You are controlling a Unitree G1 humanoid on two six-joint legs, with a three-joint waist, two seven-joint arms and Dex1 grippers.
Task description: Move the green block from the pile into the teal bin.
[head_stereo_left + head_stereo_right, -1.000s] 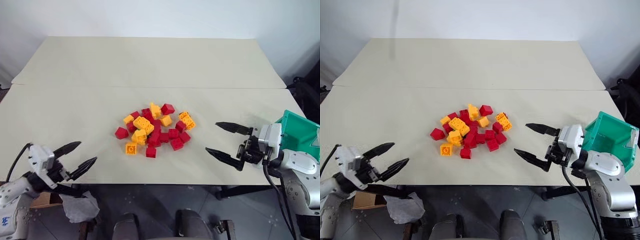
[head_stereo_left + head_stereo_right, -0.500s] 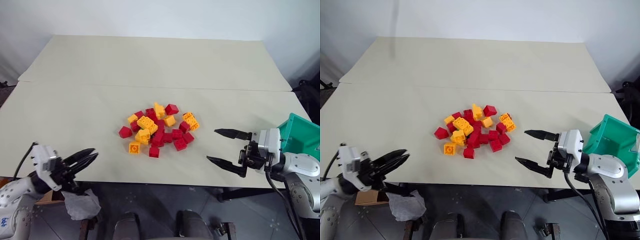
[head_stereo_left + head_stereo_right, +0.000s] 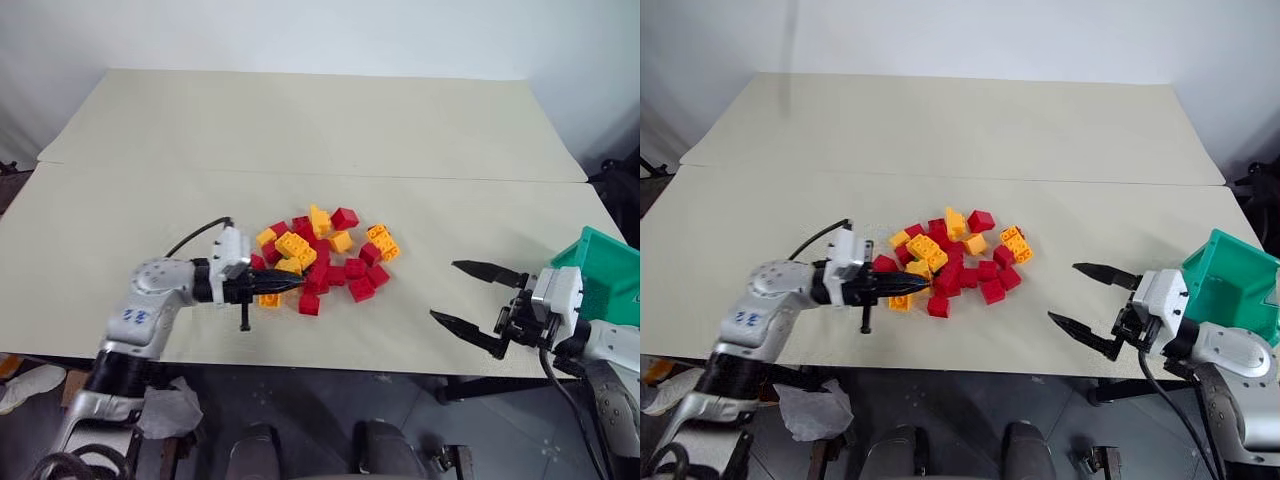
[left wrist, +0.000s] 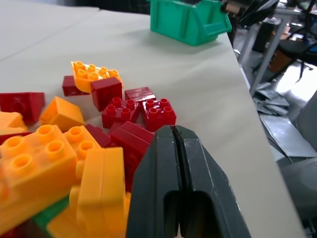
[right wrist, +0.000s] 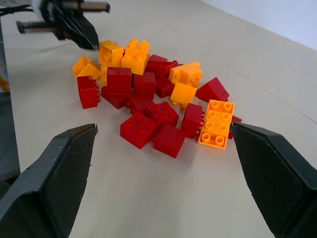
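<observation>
I've got my left gripper (image 3: pixel 296 286) pressed together, nosing into the pile (image 3: pixel 320 258) where the green block (image 4: pixel 47 212) peeks from beneath orange bricks, so next I'd uncover it, right gripper (image 3: pixel 470 305) spread near the bin (image 3: pixel 609 276).

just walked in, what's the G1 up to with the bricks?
It is after the green block, which lies mostly buried under yellow bricks on the near-left side of the pile. The left gripper, fingers shut, has its tips at that edge of the pile, holding nothing. The right gripper hovers open over the table between the pile and the teal bin. The block is not picked up yet.
</observation>
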